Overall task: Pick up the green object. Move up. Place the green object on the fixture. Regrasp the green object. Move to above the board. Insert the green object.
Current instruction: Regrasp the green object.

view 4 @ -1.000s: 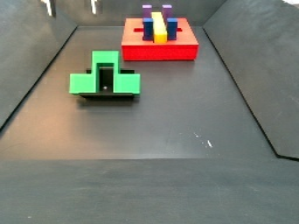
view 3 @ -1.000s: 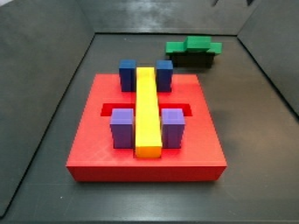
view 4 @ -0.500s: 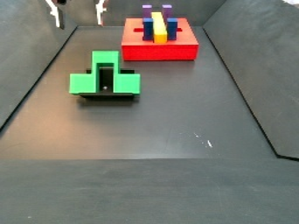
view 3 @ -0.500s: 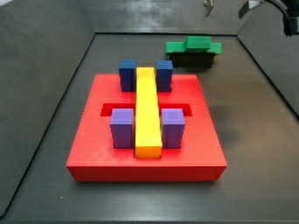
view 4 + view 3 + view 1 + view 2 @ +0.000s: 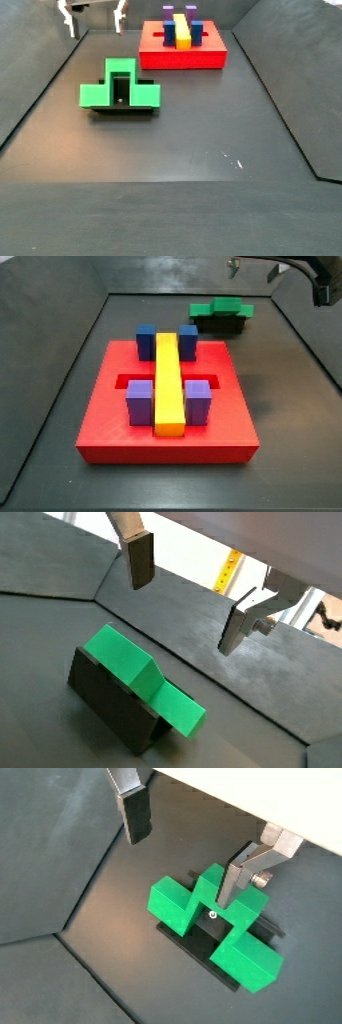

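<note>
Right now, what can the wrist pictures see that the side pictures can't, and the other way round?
Only the wrist views show the tool up close: its two silver fingers stand wide apart with nothing between them, above the green object.

Only the side views show the red board with its yellow bar, blue blocks and purple blocks.

Both show the green object resting on the dark fixture, with the tool not touching it.

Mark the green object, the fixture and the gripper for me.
green object [image 5: 118, 94], side view, on its flat top face.
fixture [image 5: 110, 702], wrist view, on its dark side wall.
gripper [image 5: 191, 842], wrist view, above the green object, midway between the open fingers.
</note>
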